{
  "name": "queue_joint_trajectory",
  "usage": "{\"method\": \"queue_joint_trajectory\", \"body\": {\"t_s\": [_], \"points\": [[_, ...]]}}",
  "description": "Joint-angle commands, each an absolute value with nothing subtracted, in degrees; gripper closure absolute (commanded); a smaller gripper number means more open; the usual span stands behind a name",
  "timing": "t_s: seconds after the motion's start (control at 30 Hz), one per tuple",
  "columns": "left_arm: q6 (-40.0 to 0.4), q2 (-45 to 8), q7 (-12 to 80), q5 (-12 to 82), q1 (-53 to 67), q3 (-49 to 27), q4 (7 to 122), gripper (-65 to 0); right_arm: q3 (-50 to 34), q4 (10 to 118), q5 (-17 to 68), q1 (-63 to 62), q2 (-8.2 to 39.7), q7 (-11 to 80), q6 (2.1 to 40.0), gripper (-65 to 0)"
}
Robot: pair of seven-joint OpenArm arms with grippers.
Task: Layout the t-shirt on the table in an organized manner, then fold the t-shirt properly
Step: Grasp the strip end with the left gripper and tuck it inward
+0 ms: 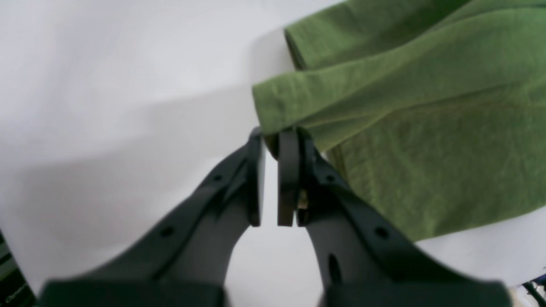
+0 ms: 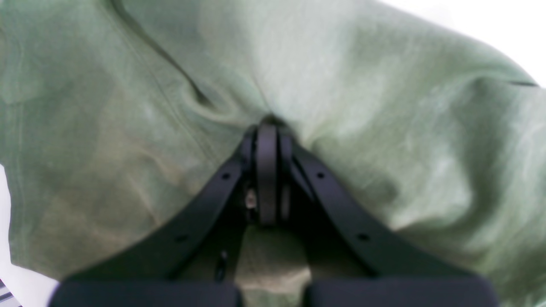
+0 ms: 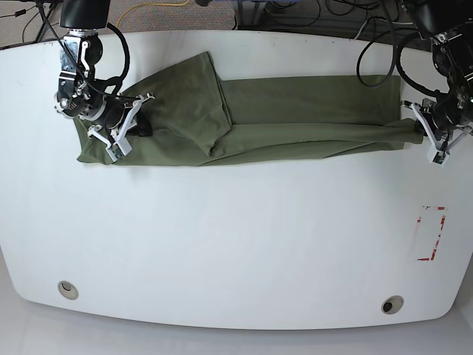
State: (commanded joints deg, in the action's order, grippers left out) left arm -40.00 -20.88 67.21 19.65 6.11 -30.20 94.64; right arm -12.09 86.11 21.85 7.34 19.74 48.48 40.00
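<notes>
Glossy white bench (image 3: 236, 244): olive-green cotton t-shirt (image 3: 310, 103) lay across its 10-to-2 o'clock side. Black left end effector (image 1: 275, 179) pinched a hem corner; black right end effector (image 2: 271, 170) pinched its fabric away from the edges.

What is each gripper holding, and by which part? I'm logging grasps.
Left gripper: the olive-green cotton t-shirt, by a folded edge at its end. Right gripper: pinching its fabric away from the edges.
</notes>
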Motion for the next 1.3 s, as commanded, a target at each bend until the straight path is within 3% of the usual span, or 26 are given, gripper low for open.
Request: {"method": "queue_joint_trajectory", "body": {"t_s": [0.13, 0.3, 0.37, 0.63, 0.83, 1.3], "points": [[-40.0, -20.88, 67.38, 19.65, 6.29, -30.2, 94.64, -9.4, -12.09, 86.11, 21.85, 7.34, 19.74, 48.48, 40.0, -0.2], [-40.0, -20.97, 69.14, 19.82, 7.34, -30.46, 95.43, -26.0, -12.0, 86.11, 21.85, 7.34, 19.65, 48.48, 40.0, -0.2], [-40.0, -21.41, 70.46, 19.82, 7.6, -30.64, 97.63, -29.4, -12.18, 86.11, 21.67, 7.34, 18.95, 48.48, 40.0, -0.2], [-40.0, -21.67, 78.64, 19.91, 8.22, -32.57, 107.38, -30.1, -12.0, 86.11, 21.41, 7.34, 18.51, 48.48, 40.0, -0.2], [-40.0, -19.38, 79.34, 23.43, 7.87, -35.3, 108.44, -30.4, -11.91, 86.11, 21.49, 7.34, 18.51, 48.48, 40.0, -0.2], [-40.0, -13.49, 78.46, 24.92, -2.42, -44.53, 86.46, -30.6, -11.91, 86.11, 21.41, 7.34, 18.51, 48.48, 40.0, -0.2]]}}
